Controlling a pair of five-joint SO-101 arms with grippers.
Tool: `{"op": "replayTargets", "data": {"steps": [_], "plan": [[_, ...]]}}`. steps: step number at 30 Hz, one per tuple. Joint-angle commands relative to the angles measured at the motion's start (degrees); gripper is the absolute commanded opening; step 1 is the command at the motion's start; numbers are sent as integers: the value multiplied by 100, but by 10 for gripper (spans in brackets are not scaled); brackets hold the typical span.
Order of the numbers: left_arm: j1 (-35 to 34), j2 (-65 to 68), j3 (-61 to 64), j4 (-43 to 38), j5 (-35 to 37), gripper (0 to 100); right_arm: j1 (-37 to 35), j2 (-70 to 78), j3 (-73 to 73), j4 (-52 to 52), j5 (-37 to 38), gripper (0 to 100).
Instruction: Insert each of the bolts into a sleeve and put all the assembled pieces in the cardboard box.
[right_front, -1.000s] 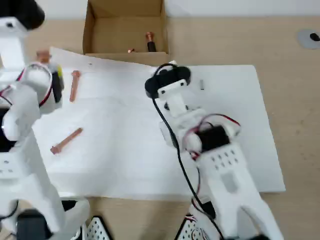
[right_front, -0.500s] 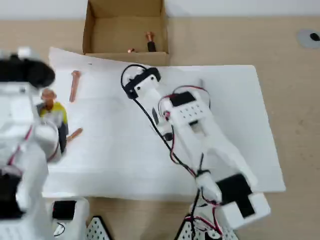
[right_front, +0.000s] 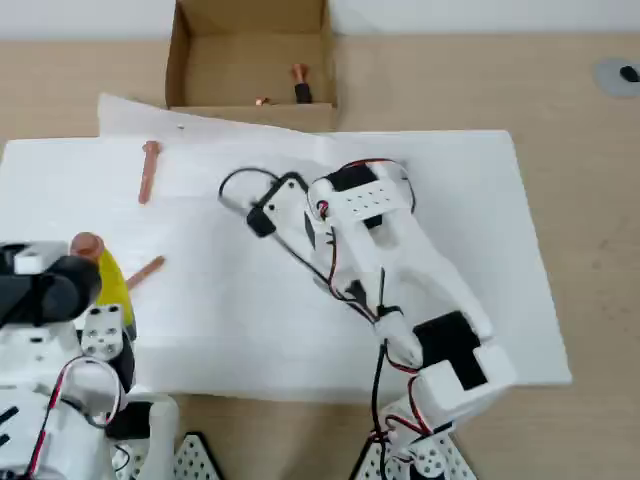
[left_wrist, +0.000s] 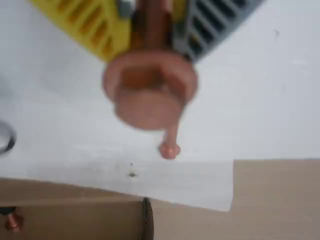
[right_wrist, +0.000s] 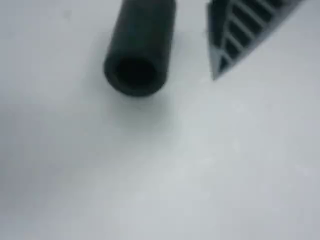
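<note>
Left pincer (left_wrist: 150, 17) is clamping a bolt (left_wrist: 149, 87) by the shank, head outward, over paper (left_wrist: 260, 100); a loose bolt (left_wrist: 169, 147) is lying beyond.

Right wrist view: a sleeve (right_wrist: 140, 50) is sitting near the right pincer (right_wrist: 216, 65), bore showing; that pincer's grip cannot be told.

High view: the box (right_front: 178, 60) is holding two pieces, one mostly hidden behind the near wall; two loose bolts (right_front: 148, 172) (right_front: 150, 268) are lying on the paper. Judgement: most pairings are remaining.

The wooden table (right_front: 590, 200) carries a white paper sheet (right_front: 200, 320) at its centre and a cardboard box (right_front: 230, 70) at twelve o'clock.
</note>
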Motion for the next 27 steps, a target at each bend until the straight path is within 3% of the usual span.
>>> {"op": "replayTargets", "data": {"steps": [1,9,17,27], "plan": [[-53,-4,-9,-114,-9,2,-31,-48,-242,167,53,433],[-53,-13,-18,9,-9,2,-13,-57,-242,536,62,433],[-53,-22,-18,369,-35,4,479,-163,-92,484,70,433],[-18,-382,35,369,-53,6,505,620,374,-352,62,433]]}}
